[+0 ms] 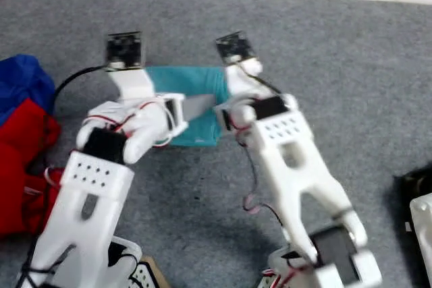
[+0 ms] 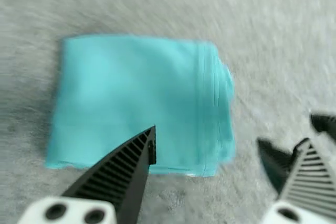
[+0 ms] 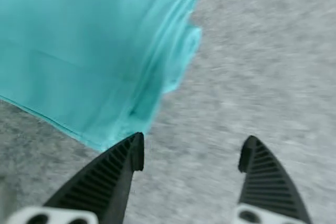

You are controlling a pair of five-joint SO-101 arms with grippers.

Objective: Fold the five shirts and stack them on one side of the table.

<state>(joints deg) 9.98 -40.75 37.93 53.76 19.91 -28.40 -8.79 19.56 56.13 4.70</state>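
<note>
Mid-table on the grey surface, folded teal shirt lying flat, left gripper and right gripper over it, both spread open, holding nothing; red and blue shirts heaped aside.

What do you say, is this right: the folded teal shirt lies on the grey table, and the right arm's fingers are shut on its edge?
No. The right arm's fingers are open, not shut on the folded teal shirt. The right wrist view shows them apart above the grey table, near the shirt's edge.
</note>
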